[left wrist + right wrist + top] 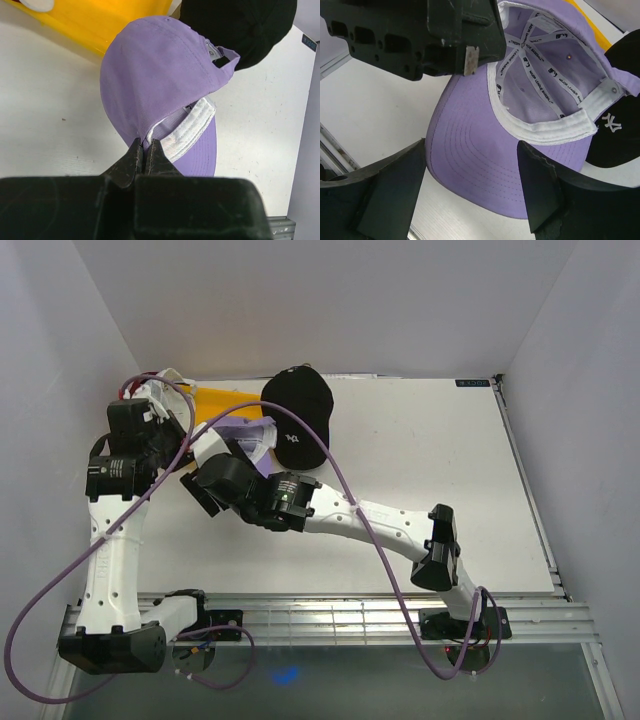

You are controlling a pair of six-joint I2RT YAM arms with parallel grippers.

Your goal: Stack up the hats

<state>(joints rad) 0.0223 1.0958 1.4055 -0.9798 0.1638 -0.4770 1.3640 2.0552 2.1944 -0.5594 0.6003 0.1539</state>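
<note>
R gripper [470, 150] open, lavender cap [485, 175] brim just ahead btwn its jaws; L gripper [144, 151] pinched on cap rim.

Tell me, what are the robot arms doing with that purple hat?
They are working on stacking hats. The left tool is pinched shut on the rim of the lavender cap, holding it tipped so its inside shows. The right tool is open, with its fingers on either side of that cap's brim and not gripping it. The black cap lies right beside it on the table, with a yellow tray nearby.
</note>
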